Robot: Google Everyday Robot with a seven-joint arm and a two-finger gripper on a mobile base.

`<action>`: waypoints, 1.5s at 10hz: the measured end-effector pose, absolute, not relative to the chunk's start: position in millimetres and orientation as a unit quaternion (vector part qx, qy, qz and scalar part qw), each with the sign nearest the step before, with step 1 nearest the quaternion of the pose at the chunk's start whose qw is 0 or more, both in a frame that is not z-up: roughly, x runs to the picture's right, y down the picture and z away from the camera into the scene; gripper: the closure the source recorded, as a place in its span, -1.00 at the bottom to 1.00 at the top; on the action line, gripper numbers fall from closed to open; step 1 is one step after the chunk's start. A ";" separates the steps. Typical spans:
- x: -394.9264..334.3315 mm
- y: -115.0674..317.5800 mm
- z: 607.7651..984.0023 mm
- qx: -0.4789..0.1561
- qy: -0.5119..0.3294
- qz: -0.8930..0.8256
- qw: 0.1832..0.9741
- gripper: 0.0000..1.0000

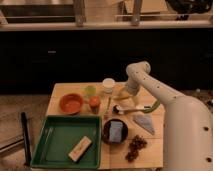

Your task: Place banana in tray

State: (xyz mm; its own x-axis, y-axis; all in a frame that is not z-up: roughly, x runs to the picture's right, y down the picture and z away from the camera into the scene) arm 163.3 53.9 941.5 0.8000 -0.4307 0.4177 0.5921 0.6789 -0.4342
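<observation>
You have the gripper [126,94] low over the far side of the table [60,92], beyond the far right corner of the tray [57,137] and right at the banana [119,94]; you cannot tell whether it is wide, narrow or holding anything. Note that the banana lies on the table outside the tray, beyond it and to its right. A white utensil with a green handle [134,108] lies nearer the tray than the banana. A dark bowl [106,132] sits just beside the tray's right rim. An orange bowl [71,103] stands just beyond its far rim. A tan wooden block [80,148] lies inside the tray
</observation>
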 end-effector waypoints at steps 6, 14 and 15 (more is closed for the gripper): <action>149.0 48.8 947.3 -0.273 -0.141 -0.255 0.917 -0.58; 140.3 40.9 968.4 -0.273 -0.132 -0.219 0.927 -0.58; 140.6 41.6 970.4 -0.276 -0.131 -0.216 0.927 -0.58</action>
State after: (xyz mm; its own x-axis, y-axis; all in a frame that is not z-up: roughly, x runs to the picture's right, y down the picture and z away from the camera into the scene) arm 140.6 41.6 970.4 0.8723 -0.3286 0.3621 0.4732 0.7541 -0.4555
